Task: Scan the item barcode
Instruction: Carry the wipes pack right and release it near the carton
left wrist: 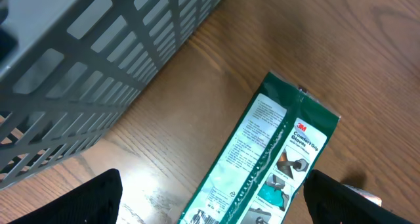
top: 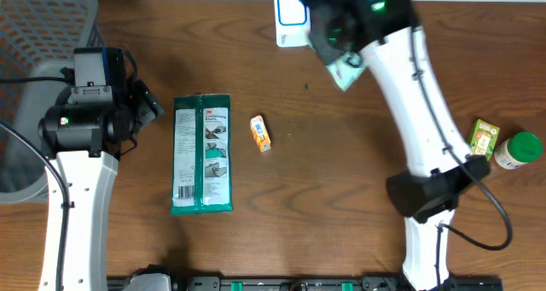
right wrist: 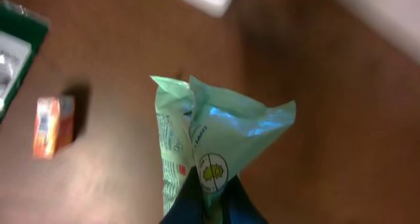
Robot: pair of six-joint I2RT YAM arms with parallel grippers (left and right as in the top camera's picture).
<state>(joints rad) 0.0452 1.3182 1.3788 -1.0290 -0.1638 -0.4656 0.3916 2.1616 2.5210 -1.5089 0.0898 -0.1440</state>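
We take the pack (top: 202,154), a long green packet of gloves lying flat mid-bench, as our mark.

The left jaws stand wide apart and hold nothing. From overhead they sit just left of the pack's far end, clear of it. In the left wrist view the dark fingers (left wrist: 92,201) show in the two lower corners, and the pack (left wrist: 269,165) lies slantwise on the bench (left wrist: 315,40) between them. The grey basket (top: 34,35) stands well left of the pack and further back.

The right jaws are shut on the pouch (top: 345,73), a pale green plastic bag. It is lifted off the bench, well to the right of the pack and further back. In the right wrist view the jaws pinch the pouch (right wrist: 216,145) at its lower end, and its crumpled top fans out above them. A round yellow mark shows on its face. We see no barcode on the side in view.

The white scanner (top: 292,18) with a blue square stands at the far edge, right of the pack. A small orange box (top: 260,133) lies just right of the pack. A green box (top: 484,140) and a green-lidded bottle (top: 519,150) sit side by side far to the pack's right.
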